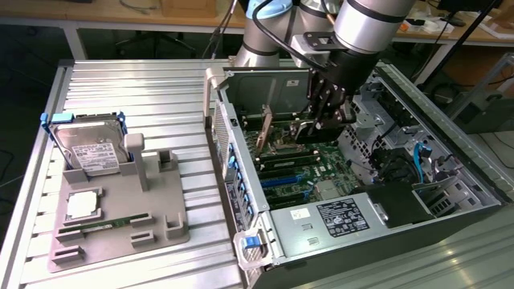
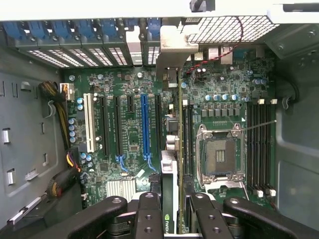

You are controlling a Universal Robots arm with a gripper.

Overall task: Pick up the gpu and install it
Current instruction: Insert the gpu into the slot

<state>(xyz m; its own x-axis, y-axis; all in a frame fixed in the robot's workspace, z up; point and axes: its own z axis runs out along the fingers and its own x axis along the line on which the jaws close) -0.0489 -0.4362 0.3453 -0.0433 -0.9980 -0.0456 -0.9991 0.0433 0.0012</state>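
The open computer case lies on its side with the green motherboard exposed. My gripper is down inside the case and shut on the gpu, which the wrist view shows edge-on between the two black fingers. The card's silvery end bracket points towards the rear slot openings. The card stands upright over the board, between the blue slot and the CPU socket. In the exterior view my gripper holds the gpu above the board. I cannot tell whether it touches a slot.
On the exterior view's left, a grey fixture holds a hard drive, a CPU and a green memory stick. The case walls, the power supply and the drive cage with cables hem in the gripper.
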